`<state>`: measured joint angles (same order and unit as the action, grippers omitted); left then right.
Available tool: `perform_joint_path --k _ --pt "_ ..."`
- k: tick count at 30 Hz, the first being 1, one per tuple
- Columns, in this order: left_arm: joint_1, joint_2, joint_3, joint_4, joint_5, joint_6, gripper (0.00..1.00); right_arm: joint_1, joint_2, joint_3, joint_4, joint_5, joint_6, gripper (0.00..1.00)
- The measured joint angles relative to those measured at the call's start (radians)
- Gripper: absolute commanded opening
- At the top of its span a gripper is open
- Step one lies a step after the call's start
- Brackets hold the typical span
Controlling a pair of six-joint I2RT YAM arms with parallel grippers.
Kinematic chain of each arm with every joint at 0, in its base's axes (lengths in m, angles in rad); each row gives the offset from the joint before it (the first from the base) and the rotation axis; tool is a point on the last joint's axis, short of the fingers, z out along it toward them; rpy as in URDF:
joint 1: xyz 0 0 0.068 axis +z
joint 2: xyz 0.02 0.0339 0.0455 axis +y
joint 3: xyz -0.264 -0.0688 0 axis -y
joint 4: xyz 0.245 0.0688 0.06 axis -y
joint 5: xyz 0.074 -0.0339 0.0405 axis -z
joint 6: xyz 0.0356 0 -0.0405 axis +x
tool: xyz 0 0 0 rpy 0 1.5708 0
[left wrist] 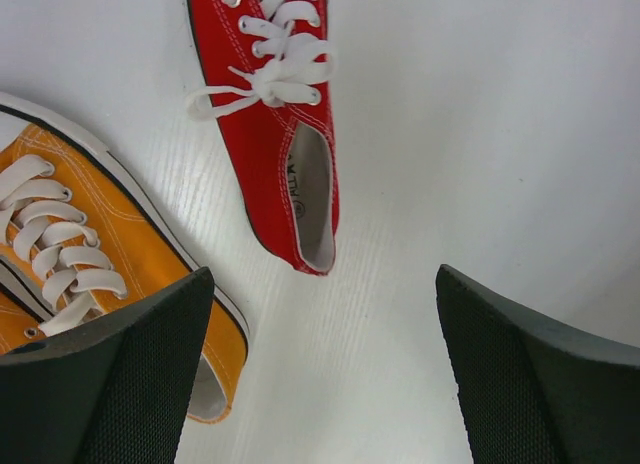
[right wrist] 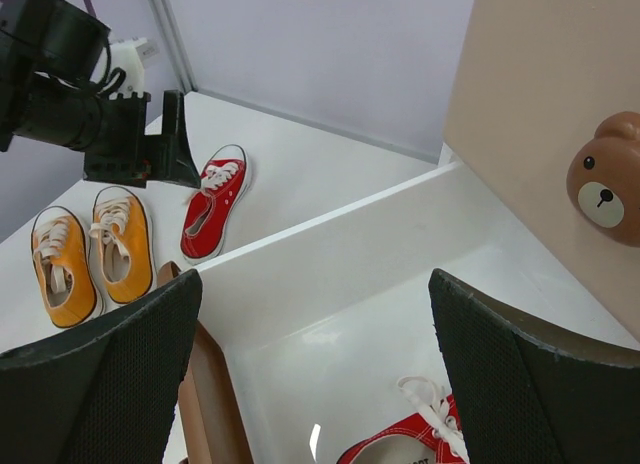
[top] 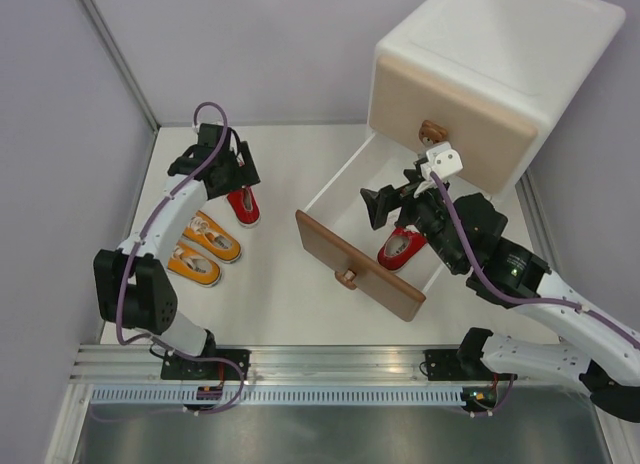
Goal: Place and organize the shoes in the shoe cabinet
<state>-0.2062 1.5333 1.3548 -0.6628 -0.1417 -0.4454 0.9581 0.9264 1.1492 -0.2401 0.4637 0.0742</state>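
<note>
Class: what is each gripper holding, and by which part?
Nothing. The left gripper is open near a red shoe; the right gripper is open over the lower drawer.

Only legible bit I can find is on the red sneaker point(left wrist: 265, 154) in the left wrist view. There's dark print on its white inner lining point(left wrist: 300, 189) by the heel opening, something like "KTL" above a tiny circled mark, and the rest curls out of sight. The other red sneaker point(right wrist: 400, 446), in the open drawer point(right wrist: 330, 284), has a few dark letters inside too, but the frame edge cuts them off, so unreadable.
</note>
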Motion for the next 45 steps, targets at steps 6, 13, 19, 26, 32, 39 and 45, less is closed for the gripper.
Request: perform_joint_path --k 6,13,19,26,32,39,45 --pt "0.051 0.138 -0.013 0.058 -0.017 -0.024 0.86 0.000 -0.035 -0.021 0.002 -0.023 0.007 0.98" --pt "0.089 0.274 -0.010 0.093 -0.040 -0.048 0.73 0.000 -0.055 -0.048 0.000 -0.026 0.008 0.98" --pt "0.100 0.311 -0.010 0.101 -0.045 -0.060 0.64 0.000 -0.058 -0.064 0.000 -0.021 0.002 0.98" --pt "0.100 0.364 -0.005 0.130 -0.049 -0.060 0.61 0.000 -0.057 -0.074 0.000 -0.019 -0.004 0.98" --pt "0.100 0.396 -0.006 0.137 -0.051 -0.064 0.56 0.000 -0.049 -0.077 0.000 -0.020 -0.013 0.98" --pt "0.100 0.391 -0.011 0.141 -0.052 -0.066 0.49 0.000 -0.047 -0.081 0.000 -0.021 -0.019 0.98" --pt "0.111 0.344 -0.050 0.146 -0.071 -0.068 0.48 0.000 -0.048 -0.083 0.000 -0.021 -0.019 0.98"
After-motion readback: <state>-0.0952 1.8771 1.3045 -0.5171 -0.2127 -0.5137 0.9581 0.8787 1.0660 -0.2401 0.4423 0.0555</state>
